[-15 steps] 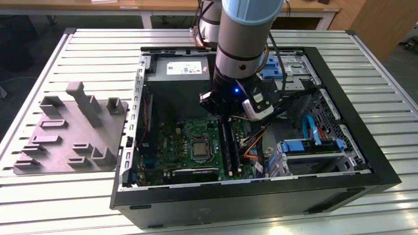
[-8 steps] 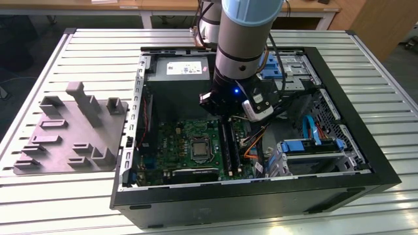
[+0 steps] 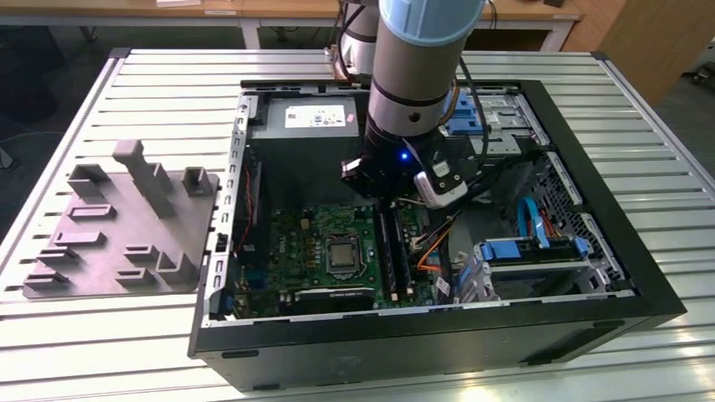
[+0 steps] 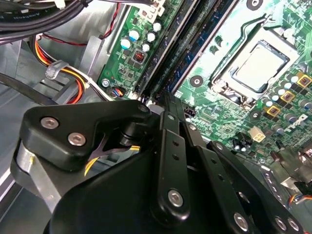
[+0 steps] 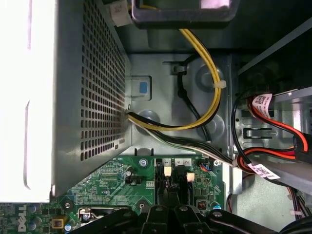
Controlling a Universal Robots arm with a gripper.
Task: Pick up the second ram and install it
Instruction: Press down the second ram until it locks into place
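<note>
My gripper (image 3: 388,199) hangs inside the open computer case (image 3: 581,209), low over the far end of the long black ram slots (image 3: 389,251) on the green motherboard (image 3: 307,243). In the second wrist view its fingers (image 4: 171,127) lie close together, shut, with the tips at the end of the slots (image 4: 183,48) beside the CPU socket (image 4: 258,66). The first wrist view has the fingers (image 5: 165,214) just short of the white slot latches (image 5: 167,170). Dark strips fill the slots; I cannot tell the second ram apart from them.
The power supply (image 3: 318,117) and its perforated wall (image 5: 97,87) stand close behind the gripper. Yellow, black and red cables (image 5: 204,97) run beside the slots. Drive cages with blue tabs (image 3: 525,251) fill the case at the exterior view's right. A grey parts fixture (image 3: 123,226) lies outside the case.
</note>
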